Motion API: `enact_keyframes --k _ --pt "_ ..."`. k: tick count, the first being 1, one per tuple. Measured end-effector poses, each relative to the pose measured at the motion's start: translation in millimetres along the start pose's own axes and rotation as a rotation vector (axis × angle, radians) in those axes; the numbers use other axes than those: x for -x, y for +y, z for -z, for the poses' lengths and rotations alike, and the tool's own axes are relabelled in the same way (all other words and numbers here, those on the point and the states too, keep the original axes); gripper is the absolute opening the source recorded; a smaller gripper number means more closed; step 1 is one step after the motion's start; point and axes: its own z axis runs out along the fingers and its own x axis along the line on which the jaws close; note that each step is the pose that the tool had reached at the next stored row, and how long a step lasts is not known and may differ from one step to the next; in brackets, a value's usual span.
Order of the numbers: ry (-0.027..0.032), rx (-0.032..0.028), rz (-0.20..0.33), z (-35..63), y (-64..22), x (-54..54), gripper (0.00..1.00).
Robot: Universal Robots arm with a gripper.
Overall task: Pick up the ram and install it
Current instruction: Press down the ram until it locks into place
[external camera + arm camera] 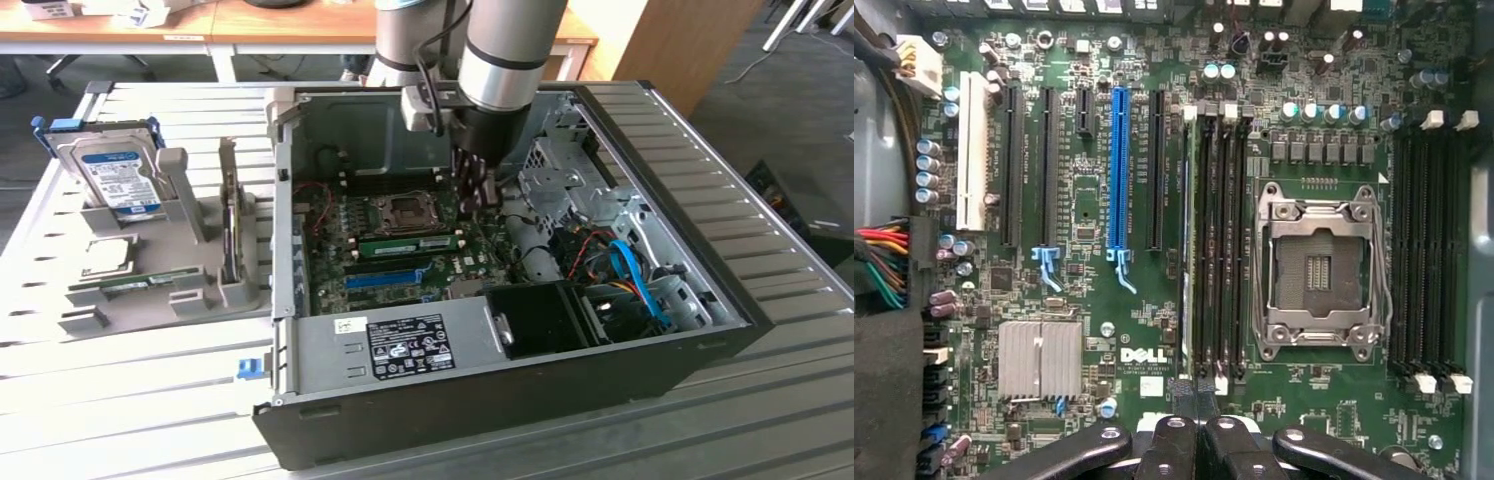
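Over the motherboard (1084, 215), inside the open PC case (534, 385), the hand (477, 195) hangs with its fingers (1172, 445) pressed together and nothing pinched between them. Its tips sit just past one end of the ram (1187, 240). The ram (407, 243) stands edge-up in a slot beside the empty CPU socket (1319, 270), apart from the hand. Blue slot (1119, 170) is further along the board. On the counter (787, 440) at the exterior view's left, a grey holder (187, 280) carries the hard drive (114, 175).
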Motion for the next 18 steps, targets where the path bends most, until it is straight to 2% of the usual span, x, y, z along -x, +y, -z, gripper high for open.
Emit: enact_keyframes --k 18 --pt "0.0001 0.0000 0.000 -17.8 -0.2 -0.4 0.11"
